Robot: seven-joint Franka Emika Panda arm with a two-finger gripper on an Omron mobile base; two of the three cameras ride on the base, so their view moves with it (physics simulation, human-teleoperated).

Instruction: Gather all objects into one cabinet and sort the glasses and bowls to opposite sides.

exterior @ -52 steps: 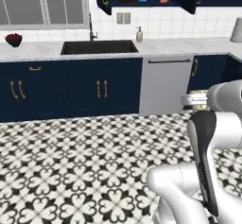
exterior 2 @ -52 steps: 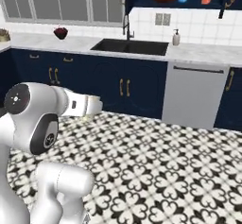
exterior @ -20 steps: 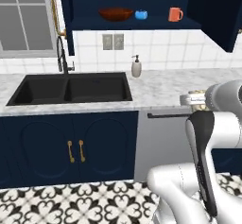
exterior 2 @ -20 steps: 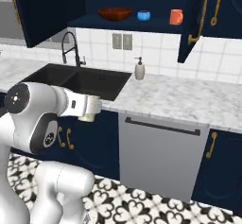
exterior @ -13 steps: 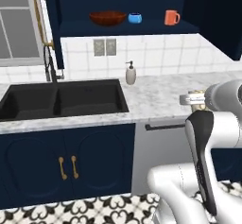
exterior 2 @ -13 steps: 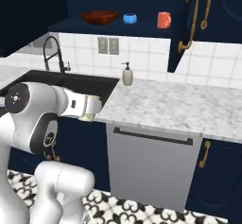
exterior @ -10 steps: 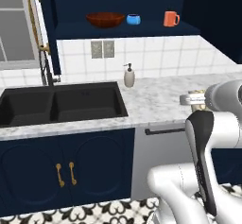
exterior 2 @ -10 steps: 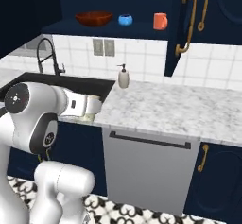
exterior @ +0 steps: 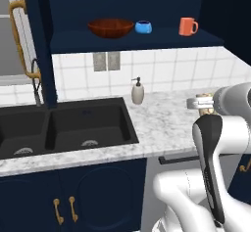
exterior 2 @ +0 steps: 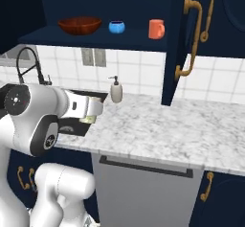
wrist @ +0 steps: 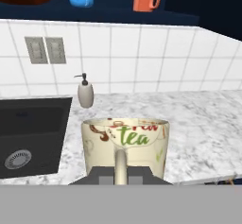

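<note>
**Cream mug in the pincer, three items on the shelf**

Gripper (wrist: 121,173) is clamped tight on the cream mug (wrist: 125,142), fingers pinching near its handle. The mug is glossy ceramic, cylindrical, with "tea" in green script and reddish mottled print; it is held above the counter (exterior 2: 158,130), clear of it. Counter is speckled grey-white marble, flat, matte. Left of it sits a black double sink (exterior: 63,126) with round steel drains. A small bottle-shaped soap pump (wrist: 85,93) stands upright by the white tile wall.

Up in the navy cabinet (exterior: 132,40), one shelf: wide shallow wooden bowl (exterior: 111,28) at left, glossy red-brown; squat blue cup (exterior: 143,27) just beside it; orange mug (exterior: 187,26) further right, well apart. Brass curved handle (exterior 2: 193,34) on the open door.
</note>
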